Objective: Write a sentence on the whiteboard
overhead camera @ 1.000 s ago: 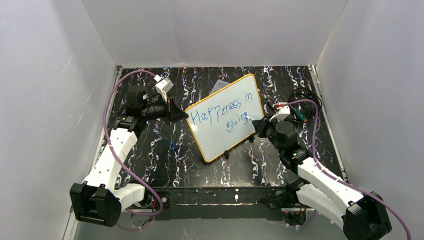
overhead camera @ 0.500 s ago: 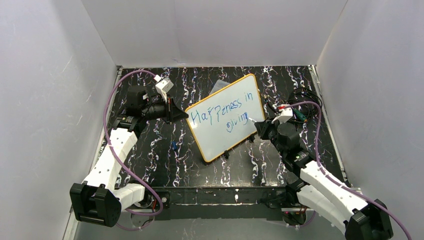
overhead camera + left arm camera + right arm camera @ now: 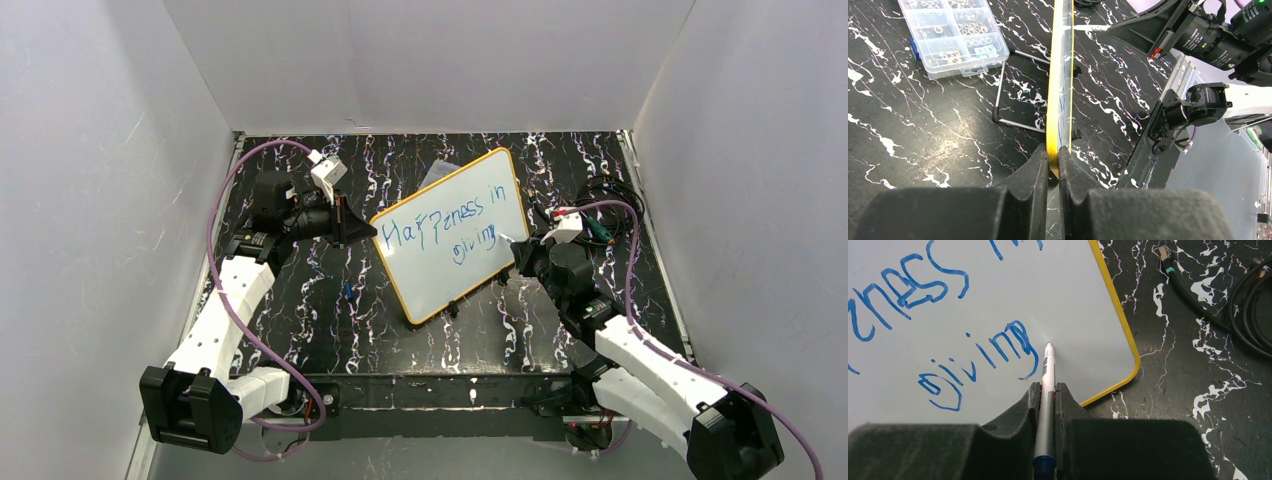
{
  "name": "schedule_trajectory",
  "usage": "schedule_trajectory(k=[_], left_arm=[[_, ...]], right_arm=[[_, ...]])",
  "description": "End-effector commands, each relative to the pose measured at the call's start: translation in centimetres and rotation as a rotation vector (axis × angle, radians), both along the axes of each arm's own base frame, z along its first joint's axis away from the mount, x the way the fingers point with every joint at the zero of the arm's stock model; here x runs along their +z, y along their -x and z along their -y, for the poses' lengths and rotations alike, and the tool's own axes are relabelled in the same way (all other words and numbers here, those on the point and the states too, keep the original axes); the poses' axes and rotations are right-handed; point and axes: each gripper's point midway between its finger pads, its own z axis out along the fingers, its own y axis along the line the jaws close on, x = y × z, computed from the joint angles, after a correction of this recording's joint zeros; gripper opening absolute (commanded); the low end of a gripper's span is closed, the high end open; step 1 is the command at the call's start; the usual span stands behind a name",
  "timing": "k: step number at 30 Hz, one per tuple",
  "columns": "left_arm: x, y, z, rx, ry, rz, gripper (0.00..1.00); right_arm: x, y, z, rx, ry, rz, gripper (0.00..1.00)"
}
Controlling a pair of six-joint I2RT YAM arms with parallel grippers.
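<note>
Flat white whiteboard [image 3: 1060, 75] with thin orange-yellow frame, seen edge-on, its near edge pinched between the black fingers of the left gripper [image 3: 1053, 152]. Left of the board: clear plastic compartment box [image 3: 953, 35] and thin silver-grey metal stand legs [image 3: 999, 97] on the black marbled table [image 3: 923, 125]. Right of it: right gripper [image 3: 1113, 31] holding a slim white marker [image 3: 1090, 28], tip probably touching the board, angle too shallow to confirm.

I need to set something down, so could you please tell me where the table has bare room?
Bare: the near strip of table between the board and the near edge, and the far strip along the back wall. Crowded: cables in the far right corner, clear box behind the board, left hand clamping its left edge, right hand holding the marker at it.
</note>
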Motion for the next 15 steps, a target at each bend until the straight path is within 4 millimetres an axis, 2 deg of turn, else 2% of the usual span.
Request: schedule_trajectory(k=[1, 10, 14, 15], left_arm=[[1.0, 0.7, 0.5, -0.054, 0.014, 0.056, 0.0], [0.9, 0.8, 0.5, -0.056, 0.016, 0.055, 0.0], [0.8, 0.8, 0.3, -0.042, 0.006, 0.056, 0.0], [0.8, 0.8, 0.2, -0.035, 0.001, 0.054, 0.0]], right_arm=[[2.9, -1.4, -0.5, -0.01, -0.036, 0.1, 0.01], [2.4, -1.3, -0.9, 0.012, -0.038, 0.09, 0.01], [3.4, -0.5, -0.4, 0.009, -0.034, 0.08, 0.01], [4.2, -0.3, -0.1, 0.001, -0.041, 0.094, 0.01]])
